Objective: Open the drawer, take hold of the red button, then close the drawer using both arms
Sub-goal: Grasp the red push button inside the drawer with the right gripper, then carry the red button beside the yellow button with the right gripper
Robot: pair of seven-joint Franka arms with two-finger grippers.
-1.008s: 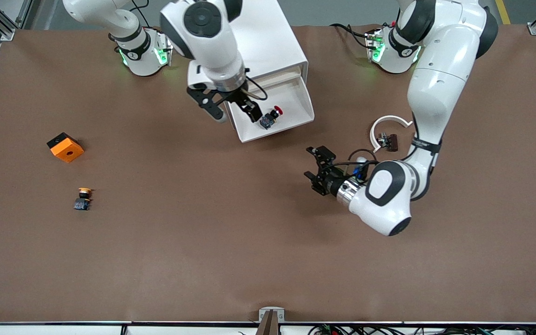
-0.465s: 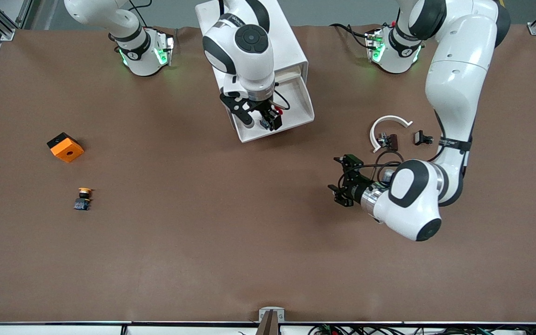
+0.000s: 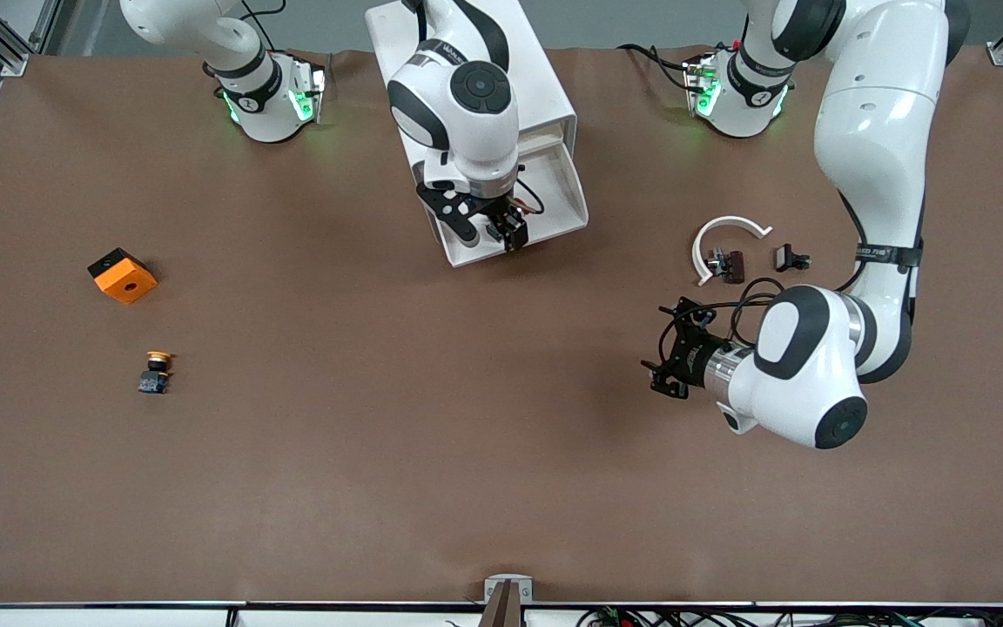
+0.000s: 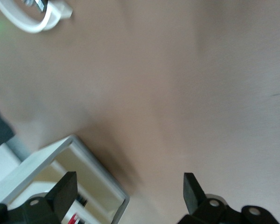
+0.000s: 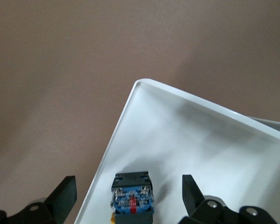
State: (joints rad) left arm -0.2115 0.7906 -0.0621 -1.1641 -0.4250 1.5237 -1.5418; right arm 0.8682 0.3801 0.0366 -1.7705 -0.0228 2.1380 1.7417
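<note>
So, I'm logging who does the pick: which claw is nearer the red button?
Right. The right claw hangs open over the button in the drawer; the left claw waits over bare table.

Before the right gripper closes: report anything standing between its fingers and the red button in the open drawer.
Nothing visible does. The right gripper is open over the drawer, fingers straddling the button, which lies alone on the tray floor near the rim.

Drawer (image 3: 554, 196) stood pulled out of cabinet (image 3: 528, 87), button (image 5: 132, 198) in it under right gripper (image 3: 488, 231). Left gripper (image 3: 674, 348) hung over bare table (image 3: 380, 435) toward left arm's end, near curved piece (image 3: 723, 235).
</note>
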